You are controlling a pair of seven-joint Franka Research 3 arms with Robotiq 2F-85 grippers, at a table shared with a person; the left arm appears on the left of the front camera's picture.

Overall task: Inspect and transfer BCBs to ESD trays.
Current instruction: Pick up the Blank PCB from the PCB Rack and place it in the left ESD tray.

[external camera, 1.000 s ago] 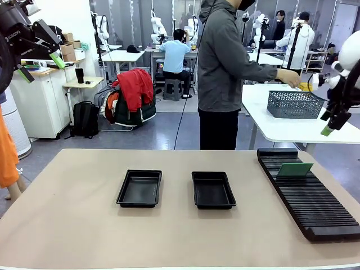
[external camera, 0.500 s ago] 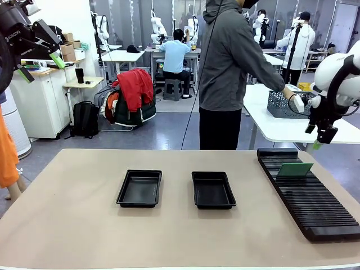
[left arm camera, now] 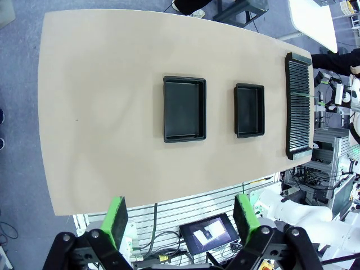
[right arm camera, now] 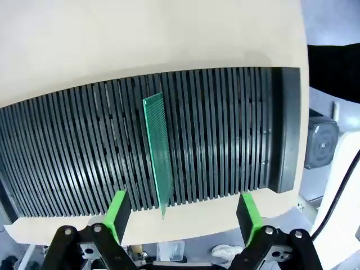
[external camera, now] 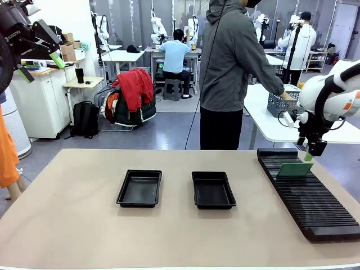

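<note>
One green BCB (external camera: 295,169) stands on edge in a slot near the far end of the long black ribbed rack (external camera: 310,194). My right gripper (external camera: 311,153) hangs open just above its right top corner, touching nothing. In the right wrist view the BCB (right arm camera: 157,151) runs edge-on between the open green pads (right arm camera: 117,212), over the rack (right arm camera: 225,135). Two black ESD trays (external camera: 139,188) (external camera: 213,190) lie side by side mid-table, nothing in them. My left gripper (external camera: 40,66) is raised high at the far left, open; from above it sees both trays (left arm camera: 184,108) (left arm camera: 249,110) and the rack (left arm camera: 298,107).
A person in a grey hooded jacket (external camera: 228,62) stands at the far side, reaching to a grey mesh basket (external camera: 279,103) on a white table (external camera: 270,126) behind. The tan table (external camera: 73,225) has free room at the left and front.
My right arm has swung down and leftward from beside the back table to just above the BCB in the rack. The person leaned further right. The left arm stayed still.
</note>
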